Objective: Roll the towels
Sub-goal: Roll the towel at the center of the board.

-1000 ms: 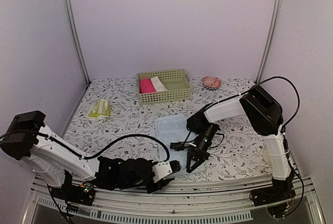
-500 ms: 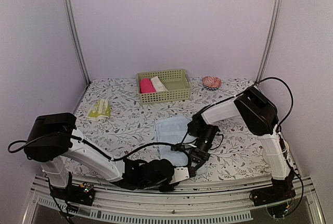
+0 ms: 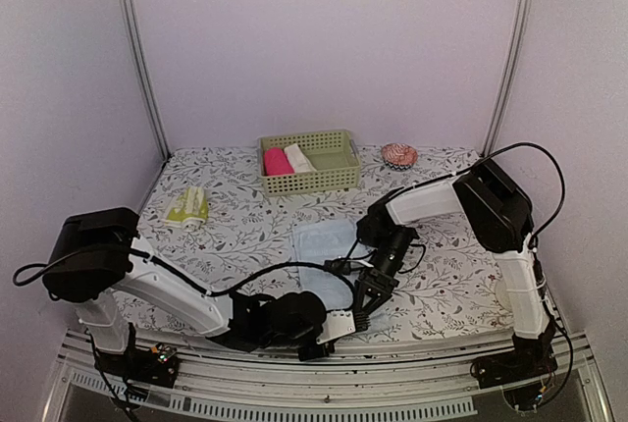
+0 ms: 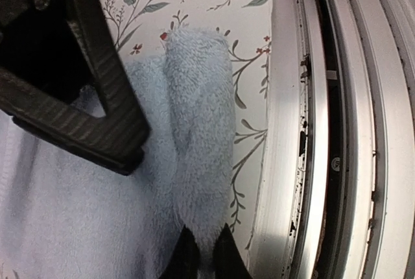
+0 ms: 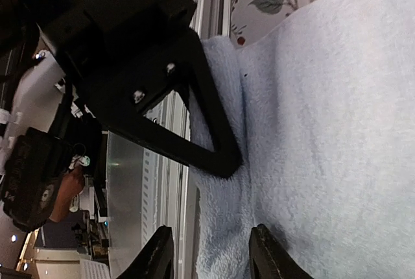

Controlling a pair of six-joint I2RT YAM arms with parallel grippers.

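Towels lie in two places on the flower-printed table (image 3: 235,231). Near its left edge we see the yellow-green towel (image 3: 186,206), folded small and well apart from both arms.

At the near edge, about the middle, the left gripper (image 3: 350,320) lies low along the table. In its wrist view we find the fingertips (image 4: 188,256) clenched on a rolled-over hem of the light blue towel (image 3: 322,243), which runs beside the metal rail (image 4: 337,130) of the table's near edge. The rest of that towel spreads flat toward the middle of the table.

Behind it, near the far edge, stands a green basket (image 3: 312,183) holding a pink roll (image 3: 277,161) and a cream-white roll (image 3: 299,157) side by side at its left end.

The right gripper (image 3: 365,300) points down at the same near hem, just beside the left one. In its wrist view we see its fingers (image 5: 264,253) parted, released, with the rolled hem lying between them.

Toward the far right corner sits a round red-patterned object (image 3: 399,155); we cannot tell what it is.
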